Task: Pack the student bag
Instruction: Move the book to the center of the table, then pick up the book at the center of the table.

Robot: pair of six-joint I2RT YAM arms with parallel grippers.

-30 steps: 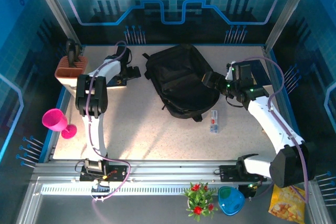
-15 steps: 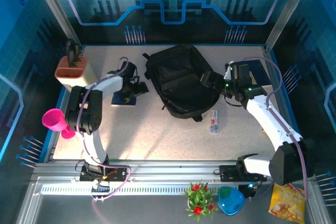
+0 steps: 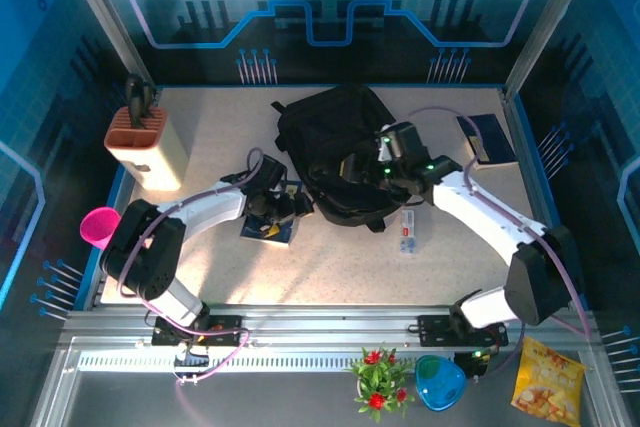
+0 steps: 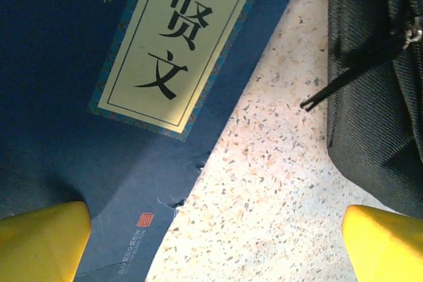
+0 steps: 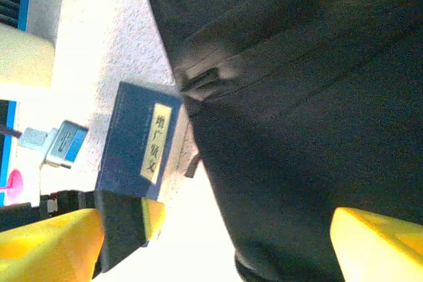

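**A:** Speckled table (image 3: 330, 267), blue-lit panels (image 3: 330, 7) all round. Where is the backpack?

**B:** The black backpack (image 3: 335, 147) lies flat on the table in the upper middle of the overhead frame.

**A:** And the right gripper?

**B:** The right gripper (image 3: 355, 169) is over the middle of the backpack. In its wrist view the yellow fingers (image 5: 53, 242) stand wide apart, with black fabric filling only the right part of the space between them. I cannot tell whether they touch it.

**A:** The left gripper?

**B:** The left gripper (image 3: 282, 209) is just left of the backpack, above a blue book (image 3: 266, 230) lying flat on the table. Its jaws are spread wide and hold nothing. One finger is over the book's corner, the other over bare table beside the backpack.

**A:** Further out?

**B:** A second book (image 3: 487, 137) lies at the upper right and a tan holder (image 3: 145, 147) stands at the upper left. A pink cup (image 3: 100, 227) is at the left edge, and a small white packet (image 3: 407, 232) lies near the backpack's lower right.
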